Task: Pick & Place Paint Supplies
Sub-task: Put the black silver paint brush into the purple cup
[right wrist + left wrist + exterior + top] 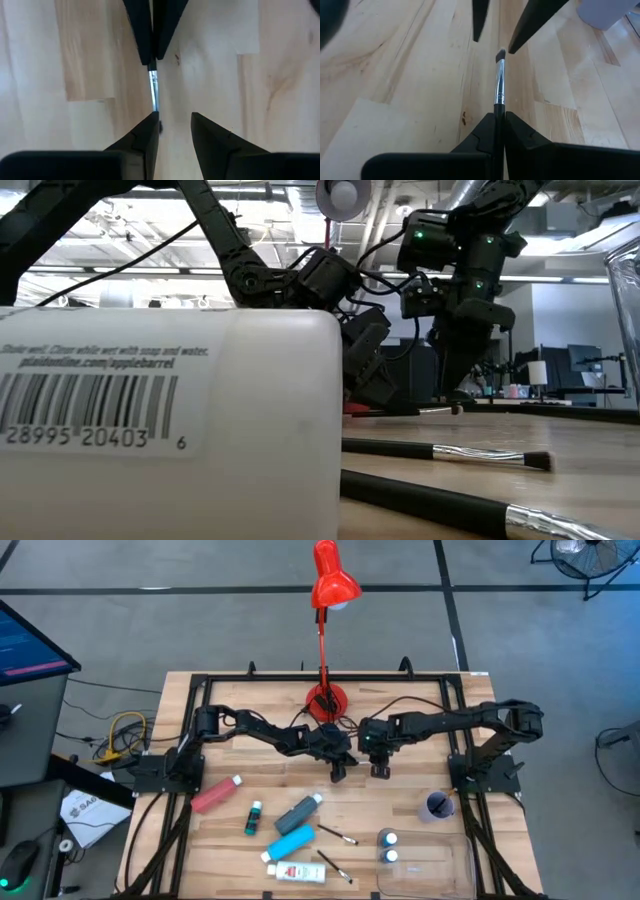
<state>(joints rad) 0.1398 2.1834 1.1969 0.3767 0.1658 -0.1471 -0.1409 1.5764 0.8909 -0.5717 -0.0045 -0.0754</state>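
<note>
Grippers meet over mid-table in the high view: my left gripper [339, 772] and my right gripper [380, 770] hang side by side, with the bottles, tubes and loose brushes well apart from both, toward the near edge. Low view shows both hanging above the wood, two loose brushes [445, 452] lying nearer the camera. Left wrist view: my fingers press together on a paintbrush [499, 82], its bristle tip reaching my right gripper's fingertips [516, 40]. Right wrist view: my fingers [145, 132] stand slightly apart, the brush tip against one of them.
</note>
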